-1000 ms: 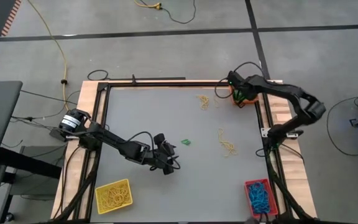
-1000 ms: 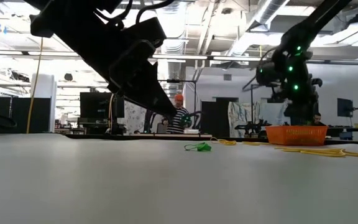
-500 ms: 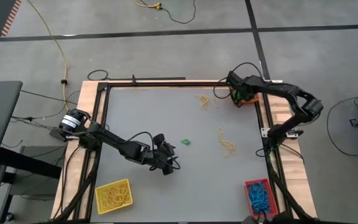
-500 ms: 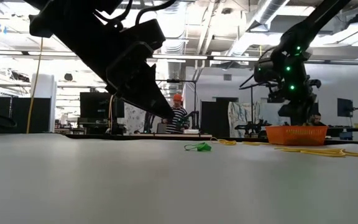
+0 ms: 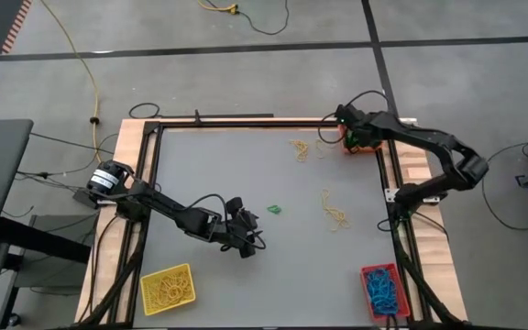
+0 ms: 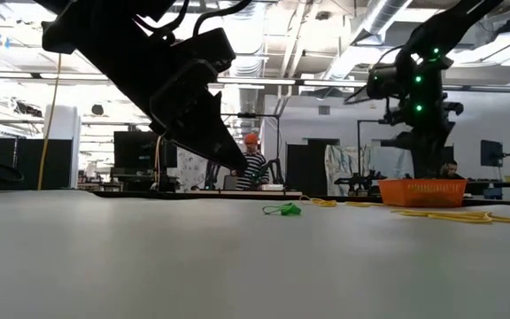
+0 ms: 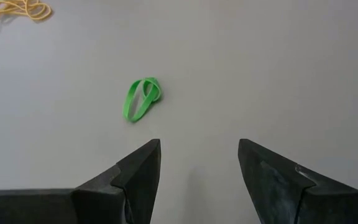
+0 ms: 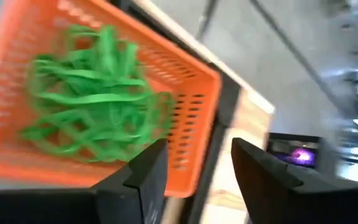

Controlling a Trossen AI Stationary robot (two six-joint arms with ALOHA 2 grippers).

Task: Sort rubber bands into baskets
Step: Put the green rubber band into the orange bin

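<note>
A single green rubber band (image 7: 142,98) lies flat on the grey table (image 5: 209,165), just beyond my left gripper (image 7: 199,155). That gripper hovers open near the table's middle (image 5: 250,240), holding nothing. My right gripper (image 8: 197,165) is open above the orange basket (image 8: 188,118) at the far right corner (image 5: 363,144), with nothing between its fingers. A heap of green rubber bands (image 8: 95,102) rests on the basket's floor. Loose yellow rubber bands (image 5: 301,148) lie on the table near that basket, and more yellow bands (image 5: 335,215) lie right of centre.
The yellow basket (image 5: 167,289) with yellow bands stands at the near left. The red basket (image 5: 382,287) with blue bands stands at the near right. A black frame (image 5: 246,122) and wooden border run around the table. A person (image 6: 253,168) stands in the room behind.
My right gripper has risen a little above the orange basket and shifted slightly toward the far edge.
</note>
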